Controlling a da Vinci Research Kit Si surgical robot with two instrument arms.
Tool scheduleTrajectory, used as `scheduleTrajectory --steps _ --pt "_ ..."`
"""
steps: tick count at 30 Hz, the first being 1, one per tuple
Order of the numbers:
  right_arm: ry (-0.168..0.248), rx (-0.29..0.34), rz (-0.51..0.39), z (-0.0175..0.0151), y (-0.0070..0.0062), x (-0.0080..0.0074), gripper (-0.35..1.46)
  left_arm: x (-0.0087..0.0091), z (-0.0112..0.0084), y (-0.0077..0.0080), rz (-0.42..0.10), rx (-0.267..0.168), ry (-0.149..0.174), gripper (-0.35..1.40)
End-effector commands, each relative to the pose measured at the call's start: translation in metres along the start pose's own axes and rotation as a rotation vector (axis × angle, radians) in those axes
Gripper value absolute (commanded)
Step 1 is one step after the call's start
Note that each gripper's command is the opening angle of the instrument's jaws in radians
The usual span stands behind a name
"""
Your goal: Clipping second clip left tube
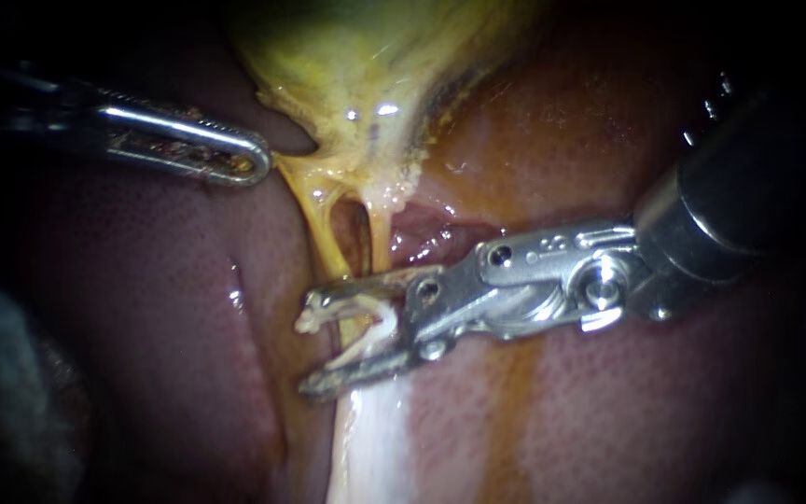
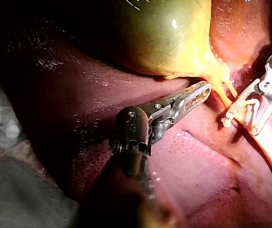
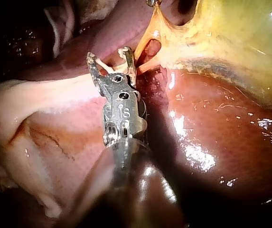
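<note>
- Slender silver left instrument (image 1: 254, 166): jaws pressed together, neck tissue gripped at their tip, tip just beside yellow-green gallbladder (image 1: 366, 65) neck.
- Thin yellow left tube (image 1: 326, 238) runs down from neck, across right instrument's (image 1: 308, 347) spread jaws.
- Those jaws hold V-shaped white clip (image 1: 361, 305) astride tube, mouth facing left.

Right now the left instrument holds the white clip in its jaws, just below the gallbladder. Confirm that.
Not quite: it is the right instrument that holds the white clip in its jaws, just below the gallbladder. The endoscope view shows this, with that instrument's shaft coming in from the right. The left instrument carries no clip.
</note>
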Motion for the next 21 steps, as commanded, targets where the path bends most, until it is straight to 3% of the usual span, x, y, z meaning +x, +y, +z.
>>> scheduleTrajectory --steps 1,13,21 --pt "-0.003 0.000 0.000 -0.0001 -0.0001 0.0000 0.49 0.0000 0.0000 0.0000 0.000 0.000 0.000 -0.35" --pt "0.035 0.013 0.010 -0.0026 -0.0008 0.0014 0.49 -0.0001 -0.0001 0.0000 0.001 -0.001 0.000 -0.35" --pt "0.065 0.010 0.017 -0.0054 -0.0011 0.0015 0.49 -0.0001 -0.0002 0.0000 0.001 -0.001 0.000 -0.35"
